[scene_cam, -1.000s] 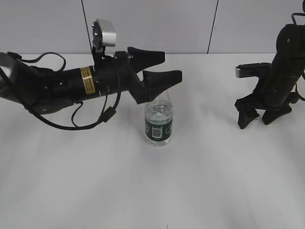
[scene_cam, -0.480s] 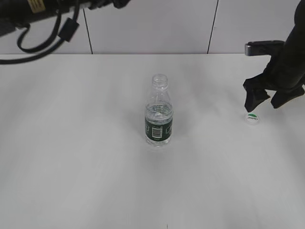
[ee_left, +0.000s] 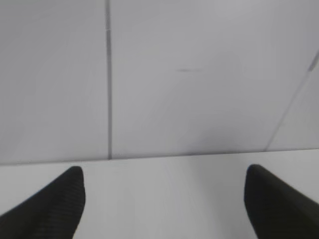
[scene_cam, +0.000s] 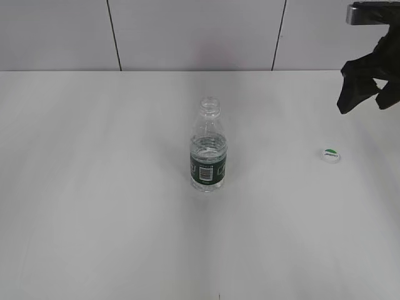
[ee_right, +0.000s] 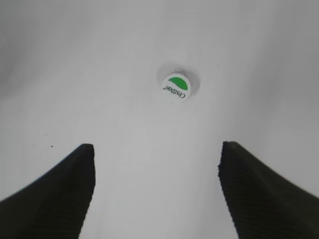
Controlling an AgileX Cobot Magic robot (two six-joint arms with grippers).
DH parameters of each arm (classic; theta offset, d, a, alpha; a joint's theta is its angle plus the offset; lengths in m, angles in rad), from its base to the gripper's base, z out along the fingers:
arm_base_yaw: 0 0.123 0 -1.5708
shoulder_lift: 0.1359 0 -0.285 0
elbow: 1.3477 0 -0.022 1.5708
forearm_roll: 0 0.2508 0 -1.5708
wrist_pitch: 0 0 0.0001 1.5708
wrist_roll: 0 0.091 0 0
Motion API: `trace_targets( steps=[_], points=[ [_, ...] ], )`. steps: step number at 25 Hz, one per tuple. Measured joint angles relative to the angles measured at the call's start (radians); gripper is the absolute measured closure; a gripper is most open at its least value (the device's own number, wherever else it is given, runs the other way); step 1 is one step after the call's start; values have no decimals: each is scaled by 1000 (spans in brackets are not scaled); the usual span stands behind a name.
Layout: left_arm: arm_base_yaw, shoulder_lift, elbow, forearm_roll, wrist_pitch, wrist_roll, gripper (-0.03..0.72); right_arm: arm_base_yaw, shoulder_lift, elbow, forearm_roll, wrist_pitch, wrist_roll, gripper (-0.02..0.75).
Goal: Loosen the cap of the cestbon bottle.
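Where the left arm hung at the top left of the exterior view half a second ago, only wall shows, and the right gripper (scene_cam: 369, 100) has risen to the upper right corner, well above the cap (scene_cam: 330, 154). The cestbon bottle (scene_cam: 208, 147) stands upright and uncapped at mid-worktop (scene_cam: 94, 206), well apart from the cap. In the left wrist view, the left gripper (ee_left: 164, 199) has its fingers (ee_left: 52, 204) spread wide on nothing, facing the wall. In the right wrist view, released fingers (ee_right: 55, 194) hover over the cap (ee_right: 176, 86).
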Motion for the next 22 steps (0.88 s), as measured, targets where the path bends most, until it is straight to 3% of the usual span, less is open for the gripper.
trace_targets(
  steps=[3, 8, 10, 15, 22],
  points=[
    [36, -3, 0, -129, 149, 135, 95, 0, -32, 0, 1, 35, 0, 148],
    [156, 4, -11, -658, 394, 653, 95, 0, -57, 0, 1, 142, 12, 148],
    [211, 13, -20, -772, 480, 790, 95, 0, -63, 0, 1, 164, 22, 148],
    [329, 24, -21, -838, 587, 897, 95, 0, -64, 0, 0, 189, 32, 148],
    [343, 24, -21, -847, 610, 937, 95, -5, -64, 0, -23, 181, 65, 148]
  ],
)
